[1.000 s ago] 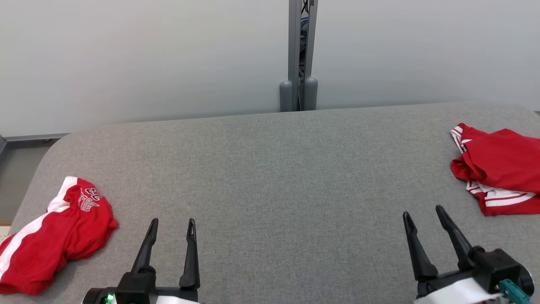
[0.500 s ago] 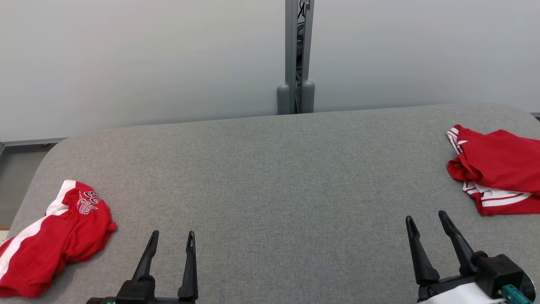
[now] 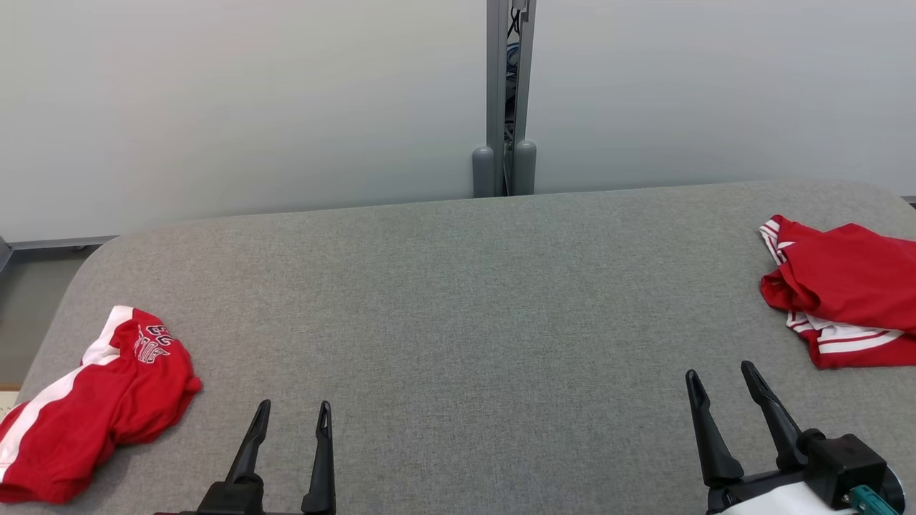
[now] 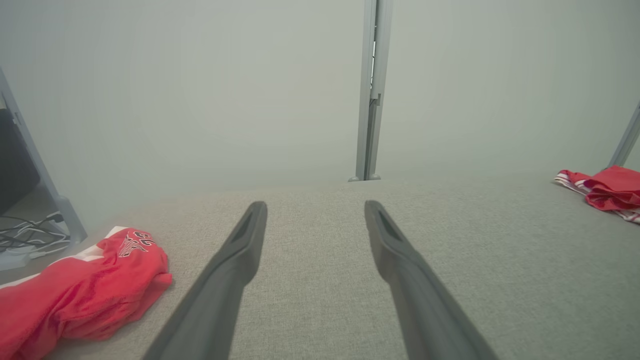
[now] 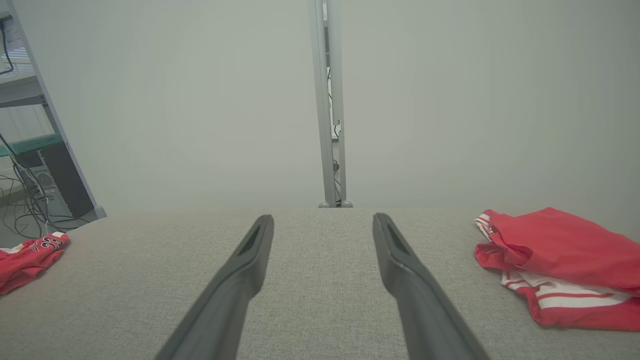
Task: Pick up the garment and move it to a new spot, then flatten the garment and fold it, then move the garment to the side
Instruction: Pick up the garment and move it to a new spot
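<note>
A: Head view first: where is the garment?

B: Two red ones lie on the grey table [image 3: 458,300], well apart. The left garment [image 3: 107,411], with a white stripe and printed lettering, is bunched at the table's left edge, near the front. The right garment [image 3: 848,282], with striped white trim, is loosely folded at the right edge. I cannot tell which one the task means.

A: And the grippers?

B: Both hold nothing. The left gripper [image 3: 295,406] is at the front, fingers parted, near the left garment. The right gripper [image 3: 718,370] is opposite, fingers spread, near the right garment's lower hem. Each wrist view shows bare table between the fingers.

A: Why parked like that?

B: My guess is a ready pose. Each arm is on its own side, fingers pointing toward the far wall, so either can swing out to its heap. The middle of the table is bare, likely the spot for flattening and folding.

A: How far along, then?

B: Nothing is picked up yet, judging by both grippers being empty.
</note>
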### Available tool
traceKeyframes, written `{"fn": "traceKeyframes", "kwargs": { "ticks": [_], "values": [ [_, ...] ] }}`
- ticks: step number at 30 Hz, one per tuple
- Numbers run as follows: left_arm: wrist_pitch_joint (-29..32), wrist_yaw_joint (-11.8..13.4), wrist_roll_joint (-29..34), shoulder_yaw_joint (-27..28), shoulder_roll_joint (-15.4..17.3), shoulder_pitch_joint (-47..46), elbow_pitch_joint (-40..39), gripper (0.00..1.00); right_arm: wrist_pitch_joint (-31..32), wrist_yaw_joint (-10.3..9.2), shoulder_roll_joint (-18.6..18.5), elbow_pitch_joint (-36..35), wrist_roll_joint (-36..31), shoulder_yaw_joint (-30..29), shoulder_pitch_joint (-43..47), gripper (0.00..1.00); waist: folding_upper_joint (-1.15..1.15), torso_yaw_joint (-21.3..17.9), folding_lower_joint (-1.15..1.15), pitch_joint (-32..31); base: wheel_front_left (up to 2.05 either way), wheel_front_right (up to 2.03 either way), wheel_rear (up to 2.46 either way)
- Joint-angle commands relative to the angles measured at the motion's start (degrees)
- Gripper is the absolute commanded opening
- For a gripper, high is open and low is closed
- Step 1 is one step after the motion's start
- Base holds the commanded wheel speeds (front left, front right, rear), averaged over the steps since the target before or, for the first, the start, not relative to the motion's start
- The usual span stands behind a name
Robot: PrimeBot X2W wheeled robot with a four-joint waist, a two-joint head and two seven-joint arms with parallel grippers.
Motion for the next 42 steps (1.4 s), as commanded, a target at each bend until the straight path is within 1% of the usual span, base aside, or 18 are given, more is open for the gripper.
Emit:
{"fn": "traceKeyframes", "kwargs": {
  "ticks": [1,7,11,18,24,34,38,42],
  "values": [
    [-0.22,-0.10,0.20,0.20,0.12,-0.18,0.10,1.00,-0.35,-0.02,-0.11,-0.05,0.39,0.06,0.73,1.00,0.00,0.06,0.00,0.02,0.00,0.00,0.00],
    [-0.22,0.33,-0.41,-0.06,0.12,-0.66,0.00,1.00,-0.34,-0.02,-0.10,0.08,0.33,-0.11,0.75,1.00,0.00,0.75,0.00,0.29,0.00,0.00,0.00],
    [-0.22,0.47,-0.78,-0.17,0.12,-0.99,-0.05,1.00,-0.34,-0.02,-0.10,0.10,0.40,0.62,0.51,1.00,0.00,2.02,0.00,0.49,0.00,0.00,0.00],
    [-0.22,1.50,-1.94,-0.44,0.13,-1.07,-0.43,1.00,-0.34,-0.02,-0.11,0.32,1.08,2.49,0.92,1.00,0.00,6.63,0.00,0.22,0.00,0.00,0.00],
    [-0.22,1.68,-1.96,-0.21,0.13,-1.07,-0.86,1.00,-0.35,-0.02,-0.13,0.44,2.00,4.35,0.65,1.00,0.00,10.70,0.00,0.32,0.00,0.00,0.00],
    [-0.23,1.91,-1.72,0.09,0.13,-1.20,-1.77,1.00,-0.35,-0.02,-0.14,-0.37,2.59,5.57,0.64,1.00,0.00,17.44,0.00,0.97,0.00,0.00,0.00],
    [-0.23,1.91,-1.34,0.19,0.12,-1.03,-2.03,1.00,-0.35,-0.02,-0.15,-0.26,2.75,5.93,0.68,1.00,0.00,19.60,0.00,1.02,0.00,0.00,0.00],
    [-0.23,1.79,-1.41,0.32,0.12,-0.83,-2.01,1.00,-0.34,-0.02,-0.15,-0.01,2.89,6.01,0.61,1.00,0.00,20.94,0.00,0.96,0.00,0.00,0.00]
  ]
}}
